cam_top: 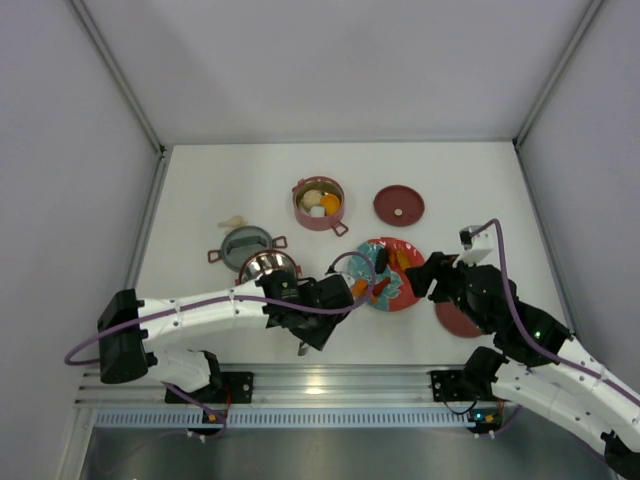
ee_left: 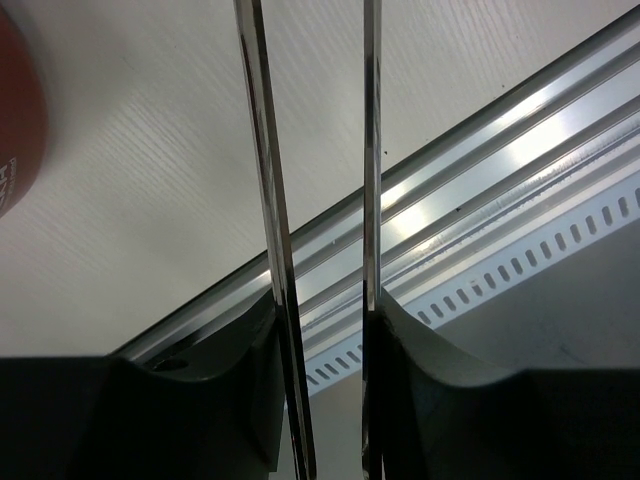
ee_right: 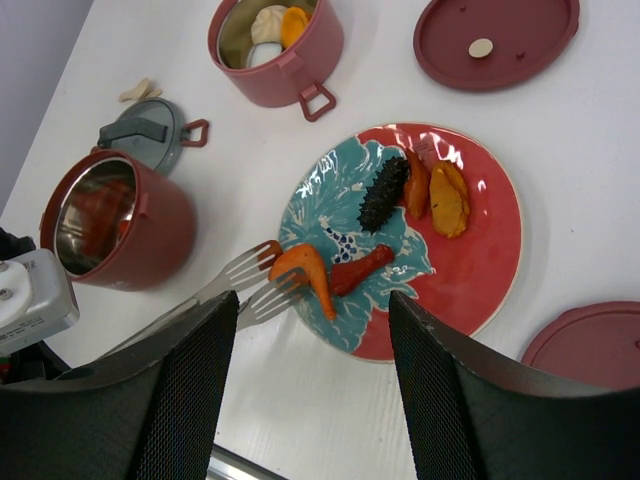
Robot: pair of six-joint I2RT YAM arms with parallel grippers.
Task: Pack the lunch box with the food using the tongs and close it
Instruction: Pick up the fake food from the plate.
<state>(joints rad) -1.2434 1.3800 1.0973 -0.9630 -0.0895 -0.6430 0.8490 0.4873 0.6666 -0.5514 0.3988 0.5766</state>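
In the overhead view the left arm reaches in from the lower left. Its left gripper (cam_top: pixel 320 304) is clamped on the tongs (ee_left: pixel 272 230). The left wrist view shows the two slim steel arms running between the fingers (ee_left: pixel 425 365), each pressed from outside.

In the right wrist view a pink pot (ee_right: pixel 115 215) stands at the left, its steel inside showing. Above it sits a grey round lid (ee_right: pixel 148 130), with a small cream scrap (ee_right: pixel 138 91) beyond. At top centre a second pink pot (ee_right: pixel 277 60) holds a white lump (ee_right: pixel 268 20) and an orange piece (ee_right: pixel 295 22).

The forked tips of the tongs lie at the left rim of the red plate (ee_right: pixel 480 270), one on each side of the left end of the orange carrot (ee_right: pixel 308 275). Whether they squeeze it cannot be told. The red sausage (ee_right: pixel 362 268) touches the carrot on its right. Further up the plate lie a dark knobbly piece (ee_right: pixel 384 192) and two orange pieces (ee_right: pixel 448 198).

One maroon lid (ee_right: pixel 497 40) lies at the upper right and another maroon lid (ee_right: pixel 590 345) at the lower right edge.

The right gripper (ee_right: pixel 312 310) hangs over the plate's right edge with its fingers spread wide, holding nothing.
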